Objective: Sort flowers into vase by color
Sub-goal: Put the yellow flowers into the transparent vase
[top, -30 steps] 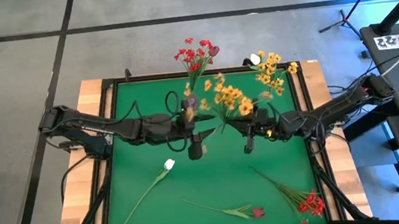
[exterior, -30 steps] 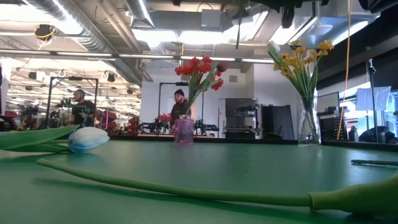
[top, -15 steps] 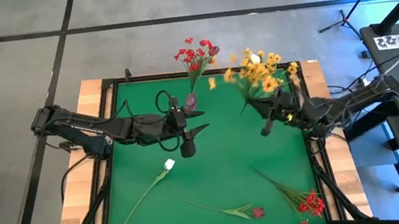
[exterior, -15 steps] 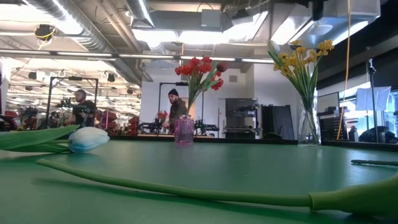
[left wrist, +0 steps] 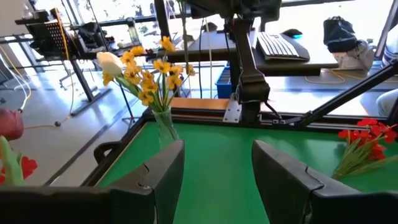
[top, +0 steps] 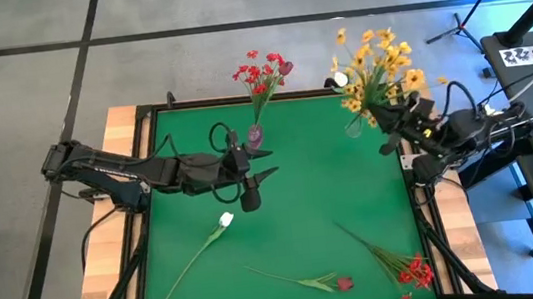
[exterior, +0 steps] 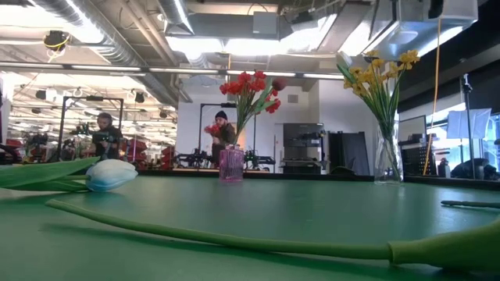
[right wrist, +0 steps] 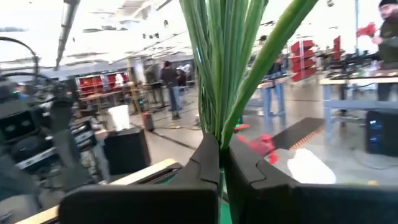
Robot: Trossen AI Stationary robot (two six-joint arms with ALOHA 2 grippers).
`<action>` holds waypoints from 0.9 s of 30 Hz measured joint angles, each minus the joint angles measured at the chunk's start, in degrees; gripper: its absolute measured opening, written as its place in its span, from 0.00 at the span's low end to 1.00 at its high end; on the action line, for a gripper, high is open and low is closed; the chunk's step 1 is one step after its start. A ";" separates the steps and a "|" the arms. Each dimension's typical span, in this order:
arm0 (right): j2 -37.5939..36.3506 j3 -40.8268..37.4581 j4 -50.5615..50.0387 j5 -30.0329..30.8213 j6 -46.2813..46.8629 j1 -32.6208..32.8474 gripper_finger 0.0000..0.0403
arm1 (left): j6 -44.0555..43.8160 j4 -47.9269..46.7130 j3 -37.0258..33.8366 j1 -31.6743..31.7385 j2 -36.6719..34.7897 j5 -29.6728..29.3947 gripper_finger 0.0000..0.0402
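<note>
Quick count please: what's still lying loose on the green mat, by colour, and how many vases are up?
White bud on mat: 1
Dark red bud on mat: 1
Red cluster on mat: 1
Vases: 2, red vase, yellow vase
Total: 5

Mat: matt green, cloth-like, smooth. Table edge: pale wood, bare. Vases: clear glass, glossy; other one pink-tinted. Grippers: matt black plastic. Flower stems: smooth green plastic, slight sheen.
</note>
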 joint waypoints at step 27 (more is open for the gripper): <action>-3.01 10.34 -26.39 15.64 0.49 -0.09 0.00 | -1.92 -2.93 0.00 0.01 0.03 0.02 0.45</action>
